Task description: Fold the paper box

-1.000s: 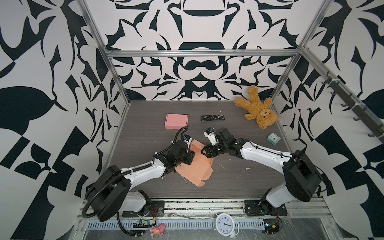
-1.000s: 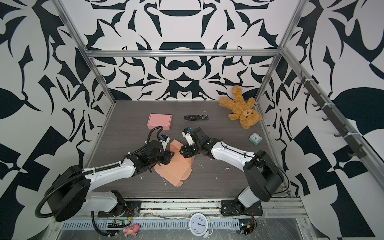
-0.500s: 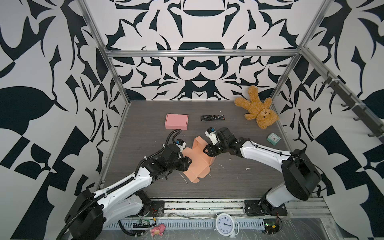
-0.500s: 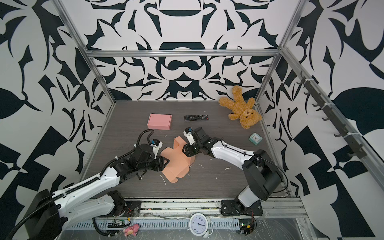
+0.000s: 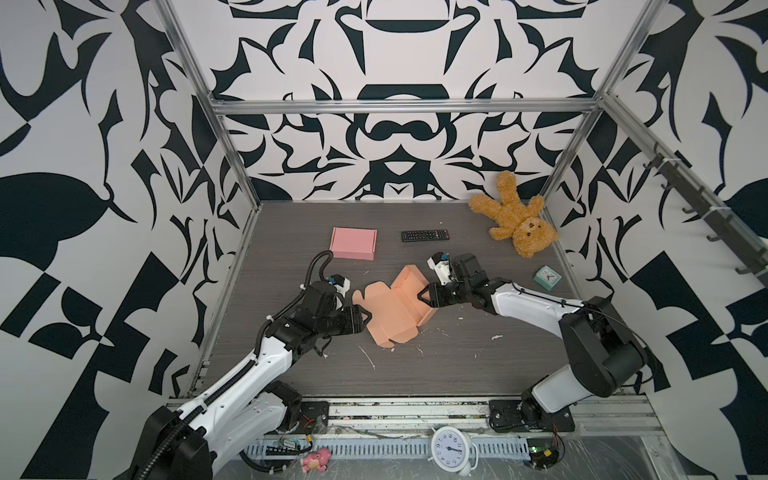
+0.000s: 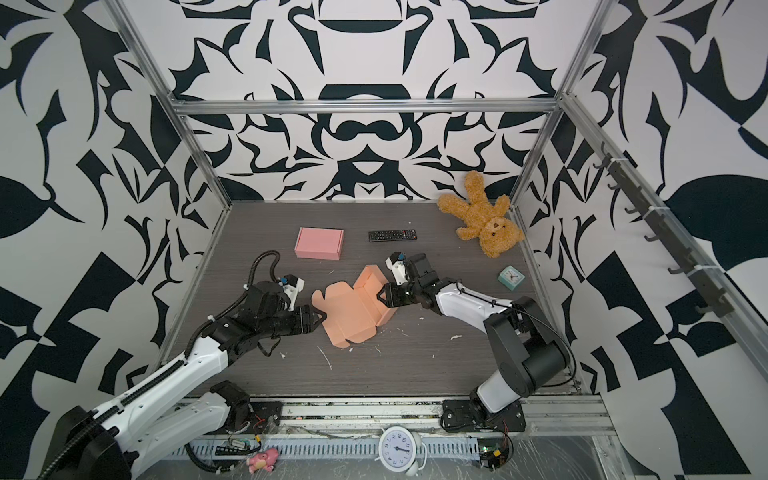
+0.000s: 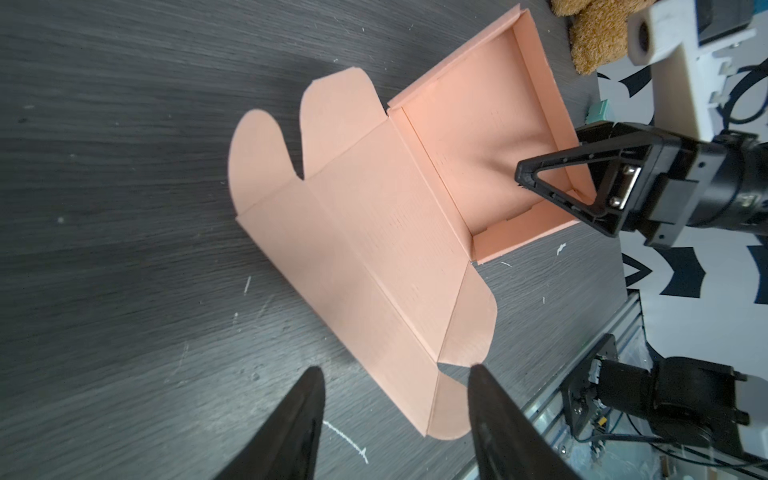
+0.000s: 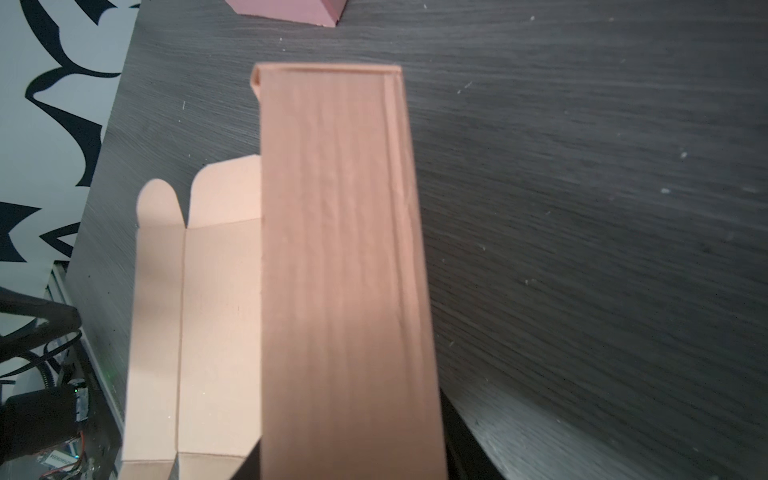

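The peach paper box (image 5: 390, 307) (image 6: 349, 311) lies mid-table, its lid panel and rounded flaps flat, its tray end with walls raised. My right gripper (image 5: 424, 293) (image 6: 380, 294) is shut on the tray's right wall: one finger (image 7: 525, 176) is inside the tray and the other outside. In the right wrist view that wall (image 8: 340, 249) fills the space between the jaws. My left gripper (image 5: 365, 321) (image 7: 395, 372) stands open at the lid's left edge, holding nothing. A corner flap (image 7: 453, 411) lies just in front of its fingertips.
A closed pink box (image 5: 354, 243) and a black remote (image 5: 424, 235) lie farther back. A teddy bear (image 5: 515, 224) sits in the back right corner, a small teal clock (image 5: 547, 277) near the right wall. White paper scraps (image 5: 368, 357) dot the table's front.
My left gripper has drawn back off the box to its left edge and opened wider. The right jaws have closed in on the tray wall. The box has turned a little.
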